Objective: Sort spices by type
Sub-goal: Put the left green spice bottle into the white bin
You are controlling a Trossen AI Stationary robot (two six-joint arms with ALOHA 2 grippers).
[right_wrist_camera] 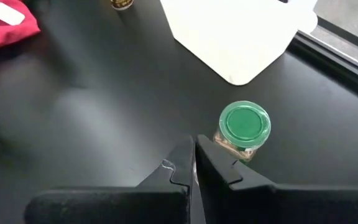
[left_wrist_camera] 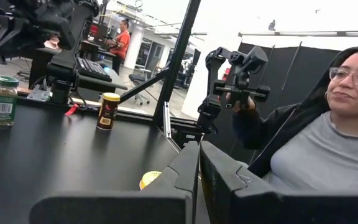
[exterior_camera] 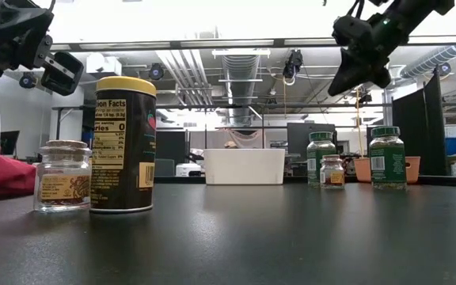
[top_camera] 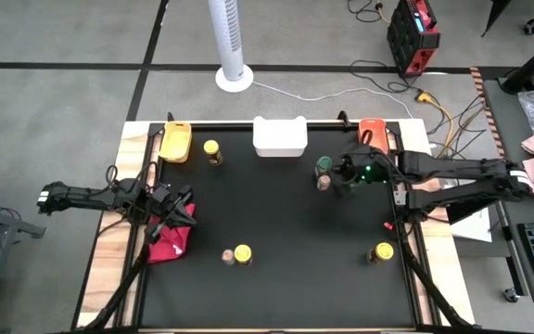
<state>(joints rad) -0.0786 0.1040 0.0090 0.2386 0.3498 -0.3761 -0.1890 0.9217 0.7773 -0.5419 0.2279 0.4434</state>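
Observation:
Several spice jars stand upright on the black table. A yellow-lidded jar (top_camera: 212,148) is at the far left, and a green-lidded jar (top_camera: 324,165) and a small brown-lidded one (top_camera: 324,183) are at the far right. Another yellow-lidded jar (top_camera: 243,253) stands beside a small jar (top_camera: 227,257) near the front, and one more (top_camera: 383,251) is at the near right. My right gripper (right_wrist_camera: 196,155) is shut and hangs above the table just short of the green-lidded jar (right_wrist_camera: 245,123). My left gripper (left_wrist_camera: 199,163) is shut and waits above the red cloth (top_camera: 165,246).
A yellow tray (top_camera: 175,141), a white tray (top_camera: 279,136) and an orange tray (top_camera: 372,133) line the far edge. The low view shows a second green-lidded jar (exterior_camera: 387,156). A person (left_wrist_camera: 316,149) sits beyond the table's near edge.

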